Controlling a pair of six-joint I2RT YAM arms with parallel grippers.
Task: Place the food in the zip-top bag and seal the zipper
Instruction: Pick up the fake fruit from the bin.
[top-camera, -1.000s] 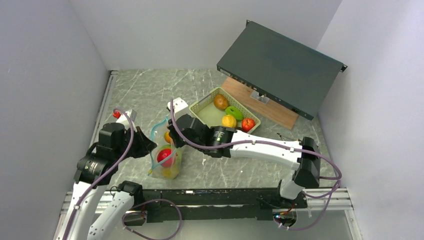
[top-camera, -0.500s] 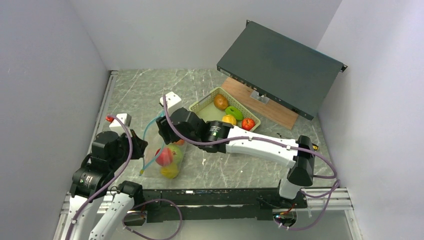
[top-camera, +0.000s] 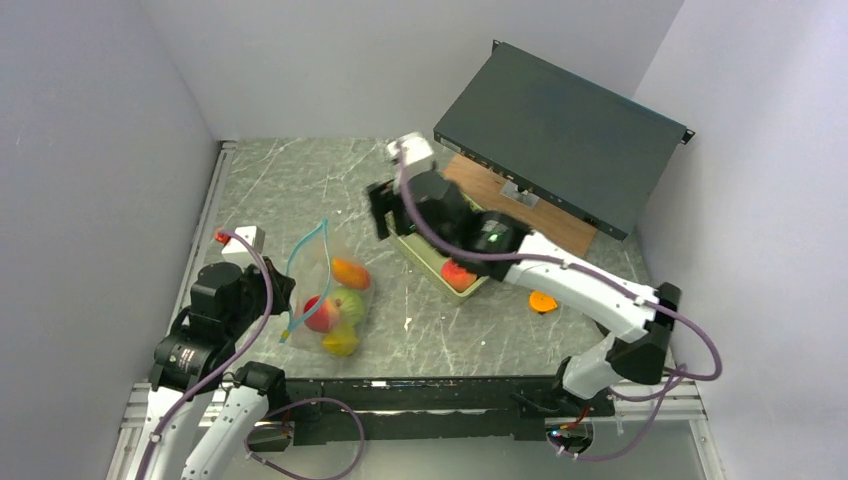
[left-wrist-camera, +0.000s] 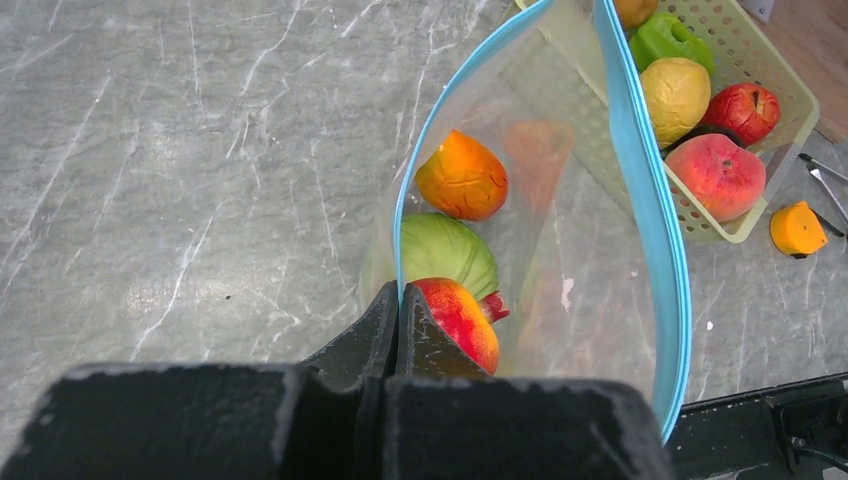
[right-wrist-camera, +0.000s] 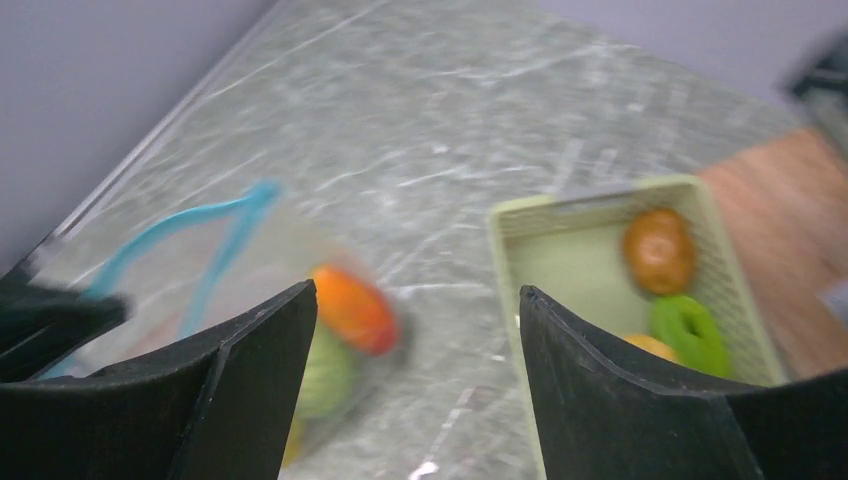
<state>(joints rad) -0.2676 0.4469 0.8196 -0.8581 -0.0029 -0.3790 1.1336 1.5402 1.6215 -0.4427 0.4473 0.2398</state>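
Observation:
The zip-top bag (top-camera: 325, 300) lies slumped on the table with its mouth wide. My left gripper (left-wrist-camera: 398, 300) is shut on the near side of the teal zipper (left-wrist-camera: 640, 170). Inside the bag lie pieces of food: an orange one (left-wrist-camera: 462, 177), a green one (left-wrist-camera: 448, 252), a red-yellow one (left-wrist-camera: 458, 318), and a yellow one (top-camera: 340, 343) in the top view. My right gripper (top-camera: 388, 222) hangs open and empty above the table between the bag and the basket, fingers (right-wrist-camera: 250, 370) spread. More food sits in the basket: a peach (left-wrist-camera: 720, 172), a red apple (left-wrist-camera: 745, 108), a yellow piece (left-wrist-camera: 676, 92) and a green piece (left-wrist-camera: 670, 38).
The pale green basket (left-wrist-camera: 745, 225) stands right of the bag, largely hidden under my right arm in the top view. A flat orange piece (top-camera: 542, 300) and metal tools (left-wrist-camera: 825, 180) lie beyond it. A dark flat box (top-camera: 560, 130) leans over a wooden board (top-camera: 530, 215) at the back right.
My right gripper opened, let go of the bag's rim and swung back and right toward the basket. The bag sank flatter onto the table; the left gripper kept its hold.

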